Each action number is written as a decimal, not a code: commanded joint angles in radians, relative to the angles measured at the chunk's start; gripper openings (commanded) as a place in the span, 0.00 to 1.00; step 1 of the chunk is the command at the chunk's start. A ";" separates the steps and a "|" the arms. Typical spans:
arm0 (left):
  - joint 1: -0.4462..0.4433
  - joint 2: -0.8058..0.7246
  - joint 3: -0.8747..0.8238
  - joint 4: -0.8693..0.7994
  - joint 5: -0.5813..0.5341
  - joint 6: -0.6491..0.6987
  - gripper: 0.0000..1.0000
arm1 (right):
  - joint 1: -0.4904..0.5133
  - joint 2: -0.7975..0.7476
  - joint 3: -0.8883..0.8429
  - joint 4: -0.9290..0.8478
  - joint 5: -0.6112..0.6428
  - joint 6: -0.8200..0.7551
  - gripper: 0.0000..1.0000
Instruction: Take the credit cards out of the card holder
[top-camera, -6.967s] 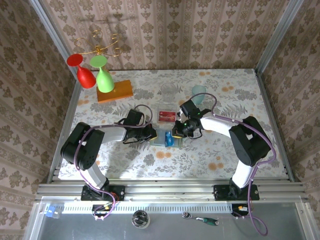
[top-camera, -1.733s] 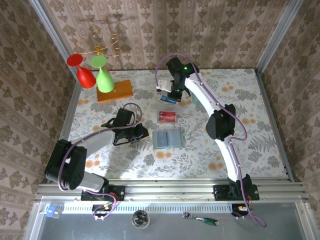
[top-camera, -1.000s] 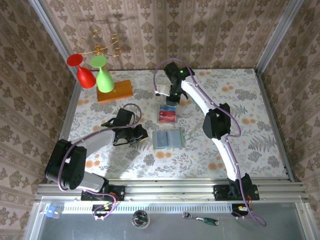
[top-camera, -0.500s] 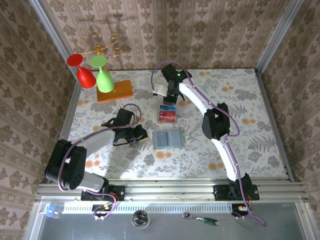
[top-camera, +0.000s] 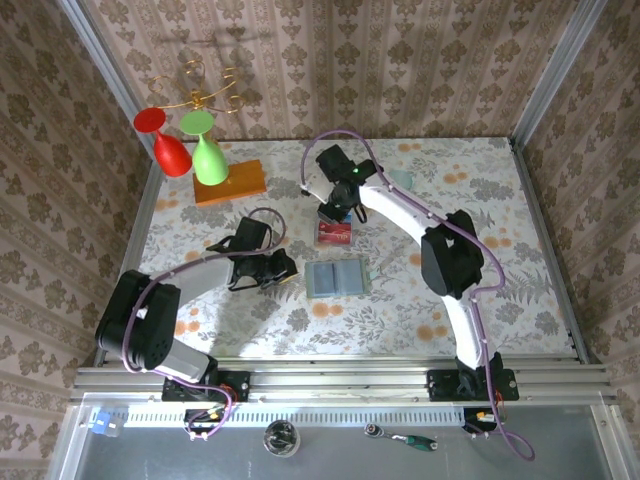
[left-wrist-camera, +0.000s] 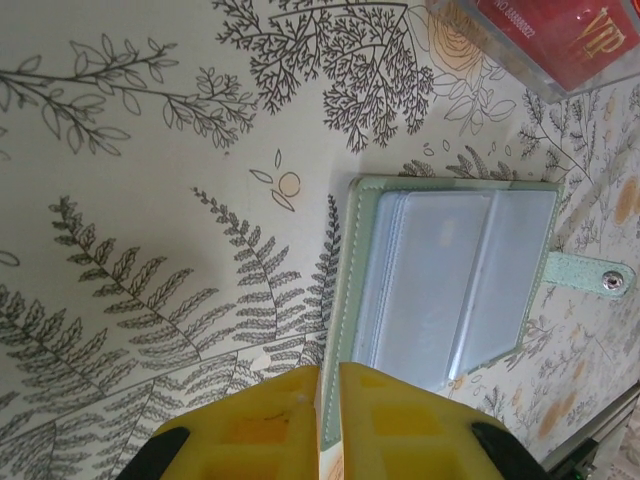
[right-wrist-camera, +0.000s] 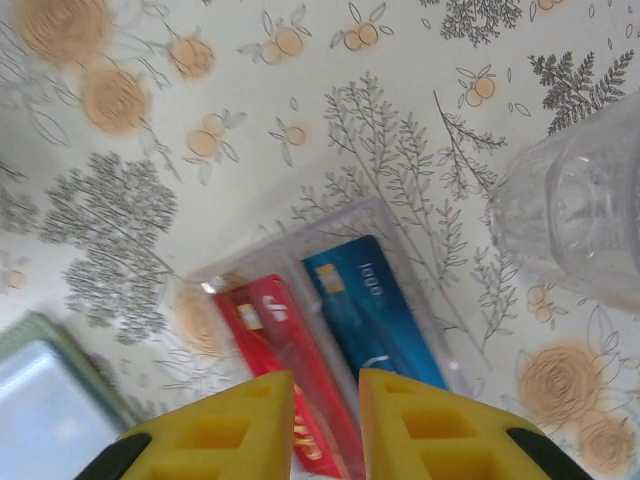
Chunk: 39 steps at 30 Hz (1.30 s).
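Risk: the right gripper (right-wrist-camera: 325, 405), jaws slightly parted and empty, hovers over a blue credit card (right-wrist-camera: 375, 300) and a red credit card (right-wrist-camera: 265, 325) lying just ahead in a clear tray (right-wrist-camera: 335, 222); dipping could drag them out or bump the clear glass (right-wrist-camera: 580, 190) ahead to its right. Its arm stretches far forward. The left gripper (left-wrist-camera: 328, 400), slightly open and empty, sits beside the open card holder (left-wrist-camera: 450, 280), slots apparently empty

Bolted along the rail (top-camera: 340, 380): left arm (top-camera: 205, 270) and right arm (top-camera: 400, 210), both of white tubular links and rounded black joint housings. Purple-grey cables (top-camera: 330, 140) looped loosely alongside each – thin, glossy. Farthest from the rail, left gripper (left-wrist-camera: 328, 372) and right gripper (right-wrist-camera: 325, 380), with blocky yellow fingers (left-wrist-camera: 400, 420) (square pockets moulded in), black behind.
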 joint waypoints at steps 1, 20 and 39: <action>0.007 0.008 0.022 0.054 -0.009 0.007 0.14 | 0.021 -0.085 -0.064 0.071 0.040 0.210 0.26; -0.124 0.082 -0.020 0.247 -0.021 -0.043 0.13 | 0.097 -0.365 -0.552 0.312 -0.122 0.729 0.29; -0.159 0.034 -0.021 0.254 -0.072 0.002 0.13 | 0.144 -0.403 -0.685 0.411 -0.106 0.789 0.29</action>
